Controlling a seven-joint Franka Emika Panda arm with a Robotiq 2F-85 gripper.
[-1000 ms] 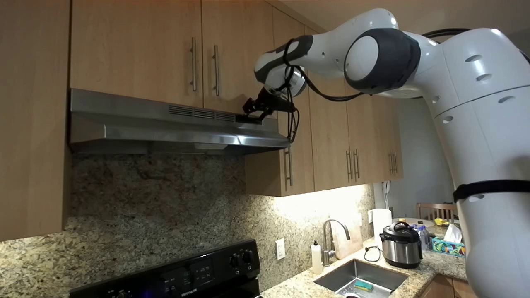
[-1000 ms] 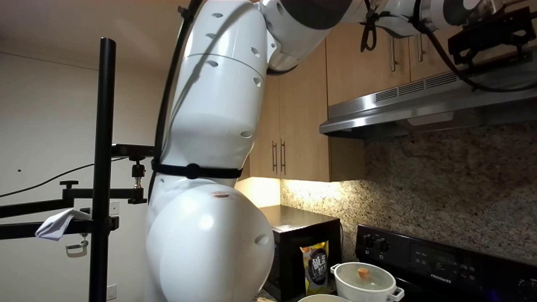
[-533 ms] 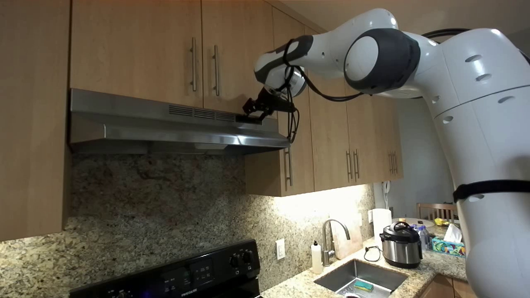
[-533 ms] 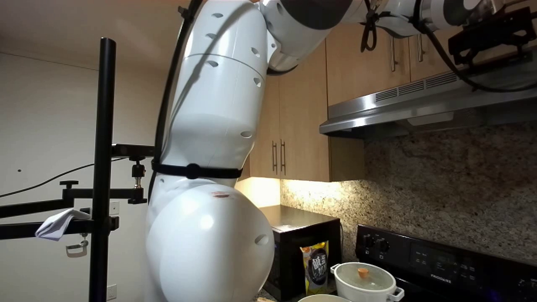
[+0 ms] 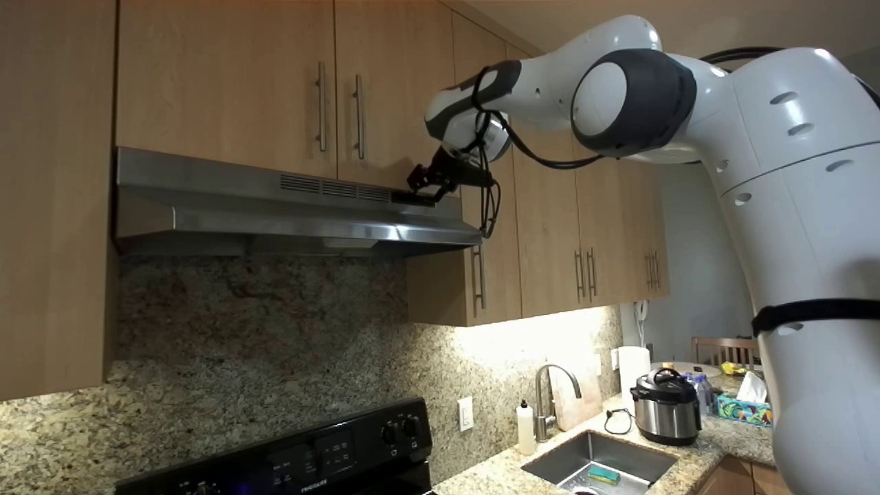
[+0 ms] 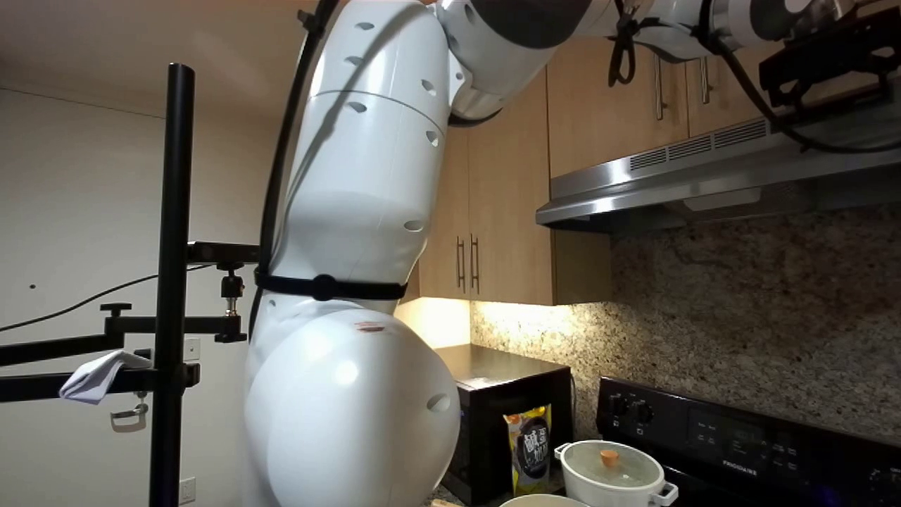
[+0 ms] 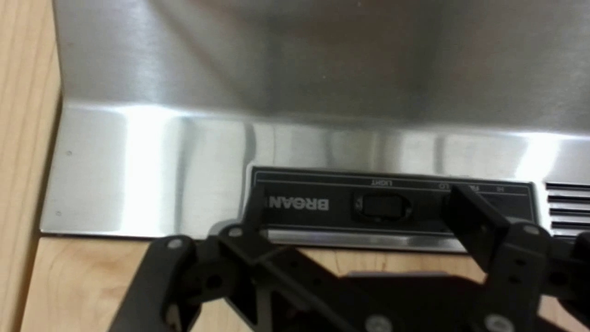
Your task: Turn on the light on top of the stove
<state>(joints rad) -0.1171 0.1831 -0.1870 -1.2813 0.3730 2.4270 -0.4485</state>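
The light [image 6: 722,200] is left of and lower than the end effector [image 7: 357,196], which is spread apart near the switch panel [image 7: 386,205] (LIGHT is printed there); the range hood [image 5: 289,214] carries this light underneath, above the stove [image 5: 344,450].

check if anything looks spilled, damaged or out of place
One oddity, in an exterior view: a white cloth or paper seems draped over the lower bar of a black stand, as if left there. No spill or damage shows.
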